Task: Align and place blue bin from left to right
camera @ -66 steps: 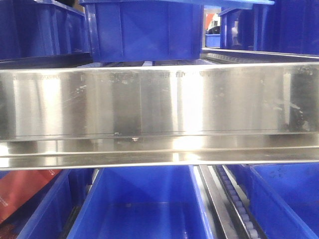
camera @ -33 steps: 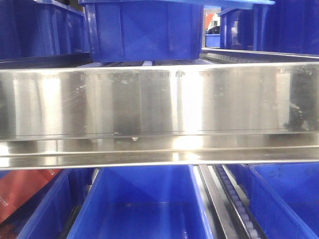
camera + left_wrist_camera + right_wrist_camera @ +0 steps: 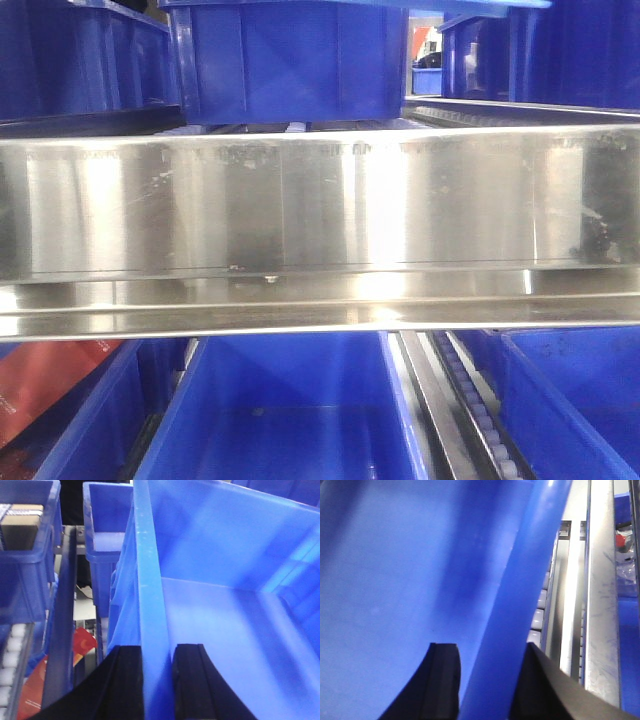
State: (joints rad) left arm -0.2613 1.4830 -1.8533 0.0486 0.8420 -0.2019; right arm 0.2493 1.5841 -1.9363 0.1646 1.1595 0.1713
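Note:
The blue bin (image 3: 290, 60) is held above the upper shelf at top centre of the front view, only its lower edge showing. In the left wrist view my left gripper (image 3: 157, 650) is shut on the rim of the blue bin's (image 3: 225, 580) left wall, one black finger (image 3: 127, 680) outside and one inside. In the right wrist view my right gripper (image 3: 487, 647) straddles the right wall of the blue bin (image 3: 395, 580), with both fingers against the rim (image 3: 520, 580). Neither gripper shows in the front view.
A wide steel beam (image 3: 320, 210) crosses the front view. Other blue bins (image 3: 80, 60) (image 3: 540, 50) flank the held one. More bins (image 3: 290, 410) (image 3: 580, 400), a roller track (image 3: 470, 410) and a red package (image 3: 50, 380) lie below. A steel rail (image 3: 600, 605) runs to the right.
The blue bin stays in the same place above the shelf. Only the reflections on the steel beam shift slightly.

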